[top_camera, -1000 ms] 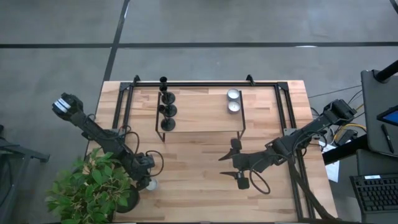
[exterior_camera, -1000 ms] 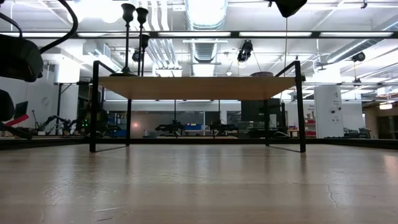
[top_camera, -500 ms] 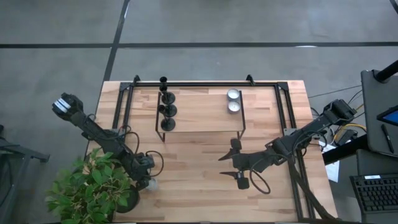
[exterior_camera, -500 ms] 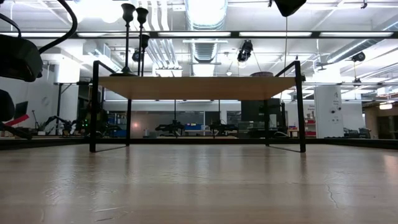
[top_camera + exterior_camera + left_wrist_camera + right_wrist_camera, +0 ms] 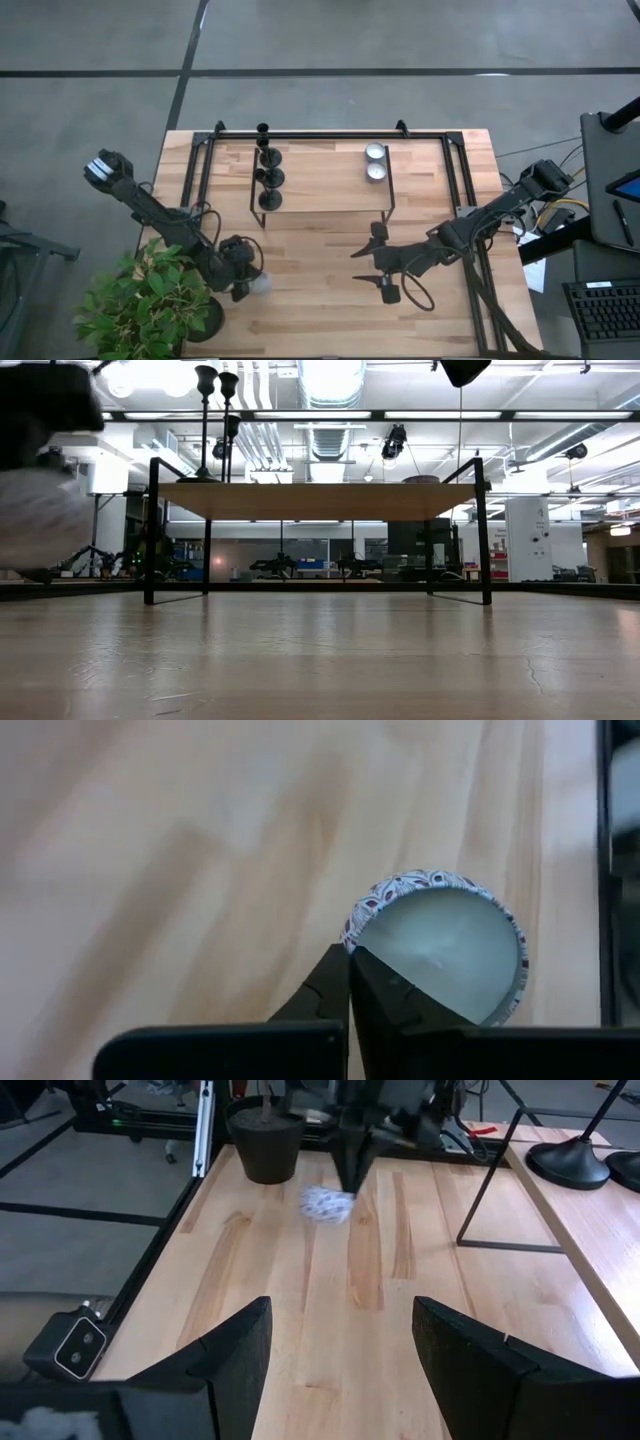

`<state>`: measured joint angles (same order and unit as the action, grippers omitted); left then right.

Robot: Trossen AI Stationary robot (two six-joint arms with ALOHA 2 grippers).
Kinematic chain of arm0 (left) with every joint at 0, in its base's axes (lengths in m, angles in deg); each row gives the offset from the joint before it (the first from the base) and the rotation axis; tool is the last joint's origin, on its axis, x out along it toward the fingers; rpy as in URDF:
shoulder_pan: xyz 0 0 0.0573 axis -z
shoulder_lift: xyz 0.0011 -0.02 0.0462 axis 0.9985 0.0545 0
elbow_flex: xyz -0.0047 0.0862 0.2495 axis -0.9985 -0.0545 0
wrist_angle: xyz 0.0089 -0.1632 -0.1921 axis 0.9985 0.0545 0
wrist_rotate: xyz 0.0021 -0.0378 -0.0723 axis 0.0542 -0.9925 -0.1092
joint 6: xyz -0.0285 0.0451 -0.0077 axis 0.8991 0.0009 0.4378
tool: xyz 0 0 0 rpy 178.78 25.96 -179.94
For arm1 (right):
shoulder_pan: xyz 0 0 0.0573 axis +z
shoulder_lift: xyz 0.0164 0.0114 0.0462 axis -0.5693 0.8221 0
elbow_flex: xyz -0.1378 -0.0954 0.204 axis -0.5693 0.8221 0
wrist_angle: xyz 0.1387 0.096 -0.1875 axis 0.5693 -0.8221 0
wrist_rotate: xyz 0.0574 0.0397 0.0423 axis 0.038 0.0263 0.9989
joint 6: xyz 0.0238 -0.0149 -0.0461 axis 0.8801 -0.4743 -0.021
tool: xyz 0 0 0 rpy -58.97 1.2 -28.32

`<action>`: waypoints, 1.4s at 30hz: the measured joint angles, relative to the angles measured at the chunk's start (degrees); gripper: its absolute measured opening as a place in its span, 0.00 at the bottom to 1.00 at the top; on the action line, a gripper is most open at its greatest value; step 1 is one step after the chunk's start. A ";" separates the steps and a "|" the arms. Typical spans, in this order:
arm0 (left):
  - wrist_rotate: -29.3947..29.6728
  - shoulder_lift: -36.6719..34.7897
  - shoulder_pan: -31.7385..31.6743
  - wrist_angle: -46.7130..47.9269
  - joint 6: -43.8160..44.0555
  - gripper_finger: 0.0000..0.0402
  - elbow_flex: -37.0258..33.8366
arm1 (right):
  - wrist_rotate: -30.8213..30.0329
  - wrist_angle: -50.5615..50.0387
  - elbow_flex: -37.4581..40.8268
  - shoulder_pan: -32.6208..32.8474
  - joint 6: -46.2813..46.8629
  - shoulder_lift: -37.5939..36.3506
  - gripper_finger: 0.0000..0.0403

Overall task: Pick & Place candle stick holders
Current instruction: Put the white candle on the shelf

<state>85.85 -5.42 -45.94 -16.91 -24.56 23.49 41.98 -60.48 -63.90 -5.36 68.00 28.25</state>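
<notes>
My left gripper (image 5: 248, 280) is shut on a low round whitish cup (image 5: 263, 284) with a patterned wall, near the table's near left corner; the cup also shows in the left wrist view (image 5: 440, 945) and the right wrist view (image 5: 325, 1202). On the raised shelf (image 5: 325, 190), black stemmed holders (image 5: 270, 178) stand on their round bases at its left end. Two silver cups (image 5: 376, 161) sit at its right end. My right gripper (image 5: 380, 262) is open and empty above the table, right of centre. My left gripper pinches the cup's wall at its rim (image 5: 352, 942), one finger (image 5: 395, 1000) over the cup's whitish round face and the other (image 5: 322, 988) outside the wall. The fingers come from above, pointing down. The cup hangs below them, tilted and clear of the table.
A leafy plant (image 5: 150, 300) in a black pot (image 5: 265, 1145) stands at the near left corner, close behind my left gripper. A black frame (image 5: 200, 160) runs round the table's far part. Bare wood (image 5: 320, 310) lies between the two grippers.
My left gripper has gone up and toward the table's right edge, away from the plant. The whitish cup has come with it, lifted clear of the table.
</notes>
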 joint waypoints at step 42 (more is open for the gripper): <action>2.06 16.26 -26.54 15.24 -26.50 0.00 40.00 | 8.99 -2.26 -3.79 0.78 -5.57 10.88 0.58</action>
<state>87.92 10.84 -72.49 -1.67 -51.06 63.49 50.98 -62.74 -67.68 -4.58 62.43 39.13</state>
